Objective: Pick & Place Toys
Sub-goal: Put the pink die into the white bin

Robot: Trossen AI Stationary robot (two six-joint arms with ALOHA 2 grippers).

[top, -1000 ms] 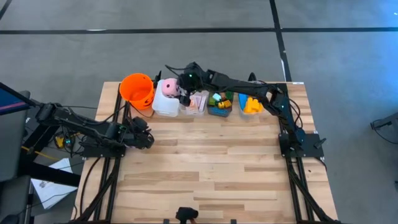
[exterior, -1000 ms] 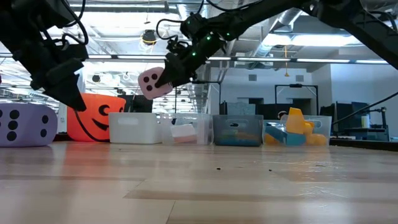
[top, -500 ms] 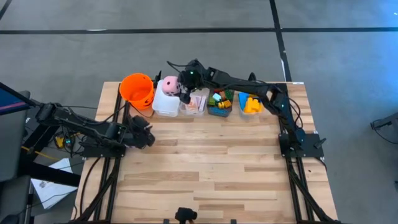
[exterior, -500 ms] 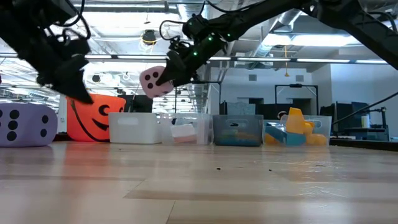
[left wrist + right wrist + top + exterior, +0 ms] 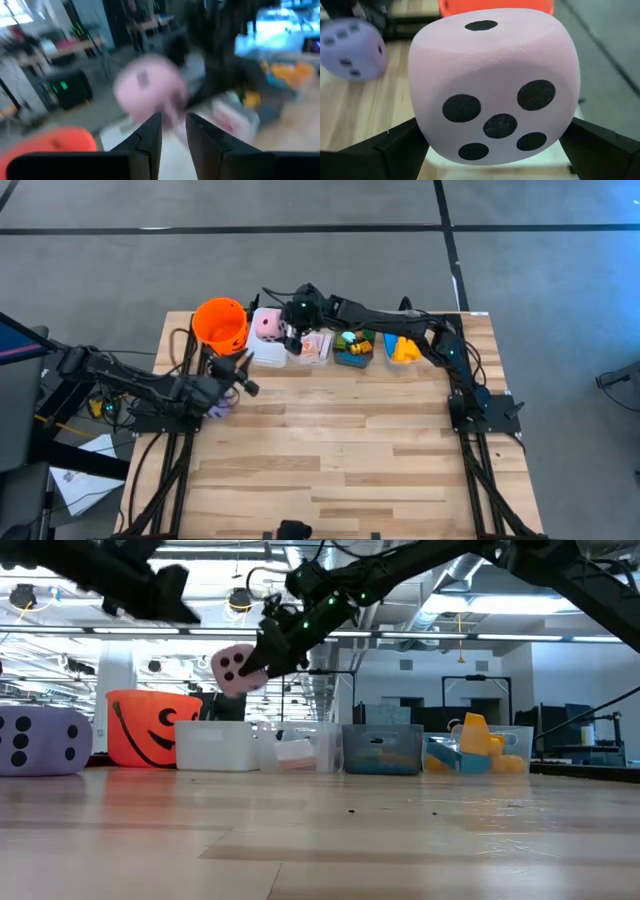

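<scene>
The right gripper [image 5: 495, 145] has its two dark fingers [image 5: 395, 147] spread wide and pressed against opposite sides of the pink die [image 5: 492, 85], which it holds in the air above the white bin [image 5: 215, 745] at the back of the table [image 5: 340, 450], just beside the orange bucket [image 5: 221, 325]. In the low view the die hangs clear of the bin's rim, well above it, with the right arm stretched far across from its base on the table's other side. The left gripper [image 5: 240, 375] is raised near the bucket and the bin with its fingers [image 5: 150, 137] nearly together and nothing between them; it points toward the held die, and the purple die [image 5: 45, 740] sits on the table below and beside it. To the other side of the white bin stand a clear bin with pink and white cards [image 5: 316, 345], a bin of mixed bricks [image 5: 354, 346] and a bin with yellow bricks [image 5: 404, 348]. The main risk I see is the two arms meeting: both grippers crowd the same corner, and a further reach by either could knock the die loose. A release from this height could also let the rounded die bounce off the rim onto the table or into the bucket.
</scene>
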